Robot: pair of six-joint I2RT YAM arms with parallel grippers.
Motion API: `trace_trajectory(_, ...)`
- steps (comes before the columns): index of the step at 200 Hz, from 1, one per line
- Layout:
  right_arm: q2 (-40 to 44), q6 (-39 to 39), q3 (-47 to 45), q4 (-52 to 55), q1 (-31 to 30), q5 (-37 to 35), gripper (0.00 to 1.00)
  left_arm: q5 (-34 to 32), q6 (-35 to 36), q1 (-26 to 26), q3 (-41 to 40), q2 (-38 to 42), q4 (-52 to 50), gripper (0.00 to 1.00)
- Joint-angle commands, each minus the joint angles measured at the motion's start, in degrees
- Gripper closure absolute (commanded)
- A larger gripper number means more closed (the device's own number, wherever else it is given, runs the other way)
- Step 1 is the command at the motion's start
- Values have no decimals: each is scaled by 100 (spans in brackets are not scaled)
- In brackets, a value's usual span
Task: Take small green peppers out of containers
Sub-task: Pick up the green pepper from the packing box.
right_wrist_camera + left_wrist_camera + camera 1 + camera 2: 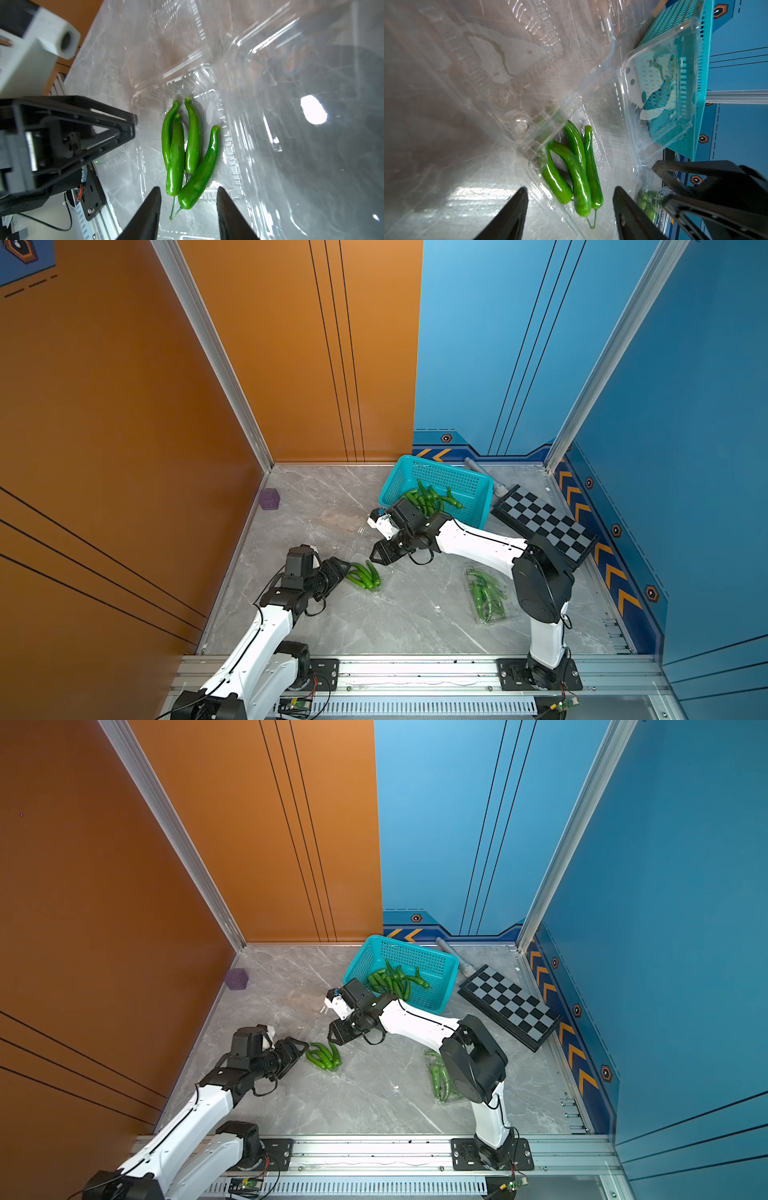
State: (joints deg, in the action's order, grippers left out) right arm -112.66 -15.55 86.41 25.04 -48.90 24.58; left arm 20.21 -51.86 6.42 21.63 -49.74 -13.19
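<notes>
The left gripper (571, 191) had its two black, wedge-shaped jaws set wide apart and gripped nothing; they stood on either side of the stem ends of a bunch of small green peppers (577, 176). The right gripper (188, 189) faced it from the far side of the bunch, its jaws parted to a narrower gap at the stem ends of two peppers, with clear space at each side and nothing held. These four peppers, slim, curved, glossy and thin-stemmed, lay in the ribbed base of an open container (228, 145) of thin clear plastic, its hinged lid folded back. In both top views the bunch (365, 576) sat on the grey marbled table (415, 614) between the two grippers. More peppers (428, 497) lay in a teal perforated basket (440, 479) near the back wall. A second clear container (488, 597), filled with peppers, lay beside the right arm. A checkered board (544, 522) lay beside the basket.
</notes>
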Motion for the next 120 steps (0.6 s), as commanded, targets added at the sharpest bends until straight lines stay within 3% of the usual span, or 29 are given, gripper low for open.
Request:
trace_trajectory(1,-215,-100,285,230,-155,122,54,114,84,-39,-100,34,55,33)
trace_trajectory(120,-1099,51,697,405,-475,-80,56,308,123,-264,-171,133,71,33)
